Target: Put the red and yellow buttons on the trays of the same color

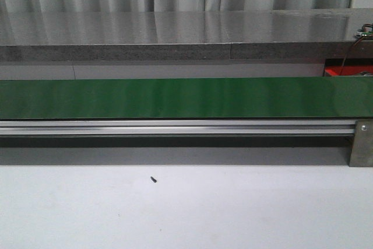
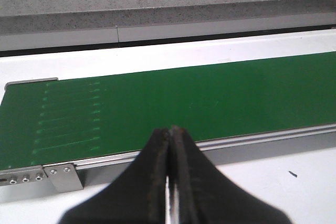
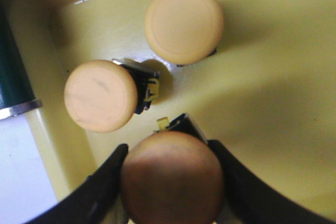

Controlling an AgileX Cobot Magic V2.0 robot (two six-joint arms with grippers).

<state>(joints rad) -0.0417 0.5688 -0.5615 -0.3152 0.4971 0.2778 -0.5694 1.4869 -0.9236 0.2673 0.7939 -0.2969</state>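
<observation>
Yellow button: clamped between the right gripper fingers, low over the yellow tray.
Other buttons: two more yellow ones rest in the same tray (both upright).
Left gripper: fingers pressed together, holding nothing, near the green belt.
Table: white, with a small dark speck.

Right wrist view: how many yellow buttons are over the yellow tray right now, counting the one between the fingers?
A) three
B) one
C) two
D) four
A: two yellow buttons lie on the yellow tray, and the right gripper has a third yellow button between its fingers above the tray.
</observation>
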